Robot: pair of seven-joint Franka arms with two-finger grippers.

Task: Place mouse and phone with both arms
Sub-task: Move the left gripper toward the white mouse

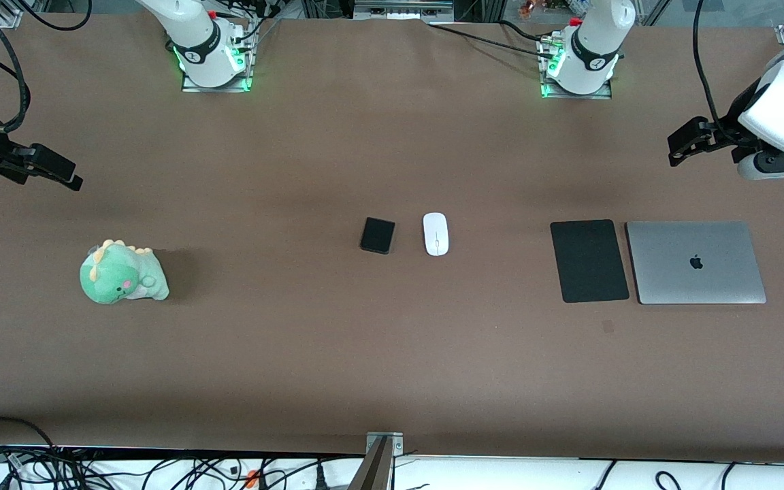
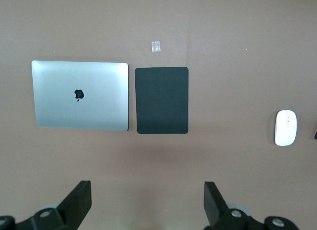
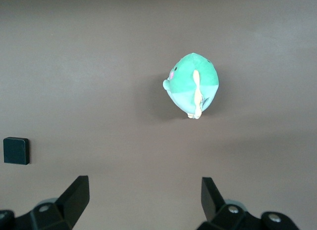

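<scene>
The white oval mouse (image 1: 435, 234) lies at the middle of the brown table, with the small glossy black phone (image 1: 377, 235) beside it toward the right arm's end. The mouse also shows in the left wrist view (image 2: 286, 127), and the phone in the right wrist view (image 3: 16, 150). My left gripper (image 1: 679, 148) is open and empty, held high over the left arm's end of the table. My right gripper (image 1: 65, 175) is open and empty, high over the right arm's end. In the wrist views each gripper's own fingers, left (image 2: 147, 200) and right (image 3: 144, 198), stand wide apart over bare table.
A matte black mouse pad (image 1: 589, 260) lies beside a closed silver laptop (image 1: 695, 262) toward the left arm's end; both show in the left wrist view, pad (image 2: 162, 100) and laptop (image 2: 79, 95). A green plush dinosaur (image 1: 122, 273) sits toward the right arm's end, also in the right wrist view (image 3: 192, 85).
</scene>
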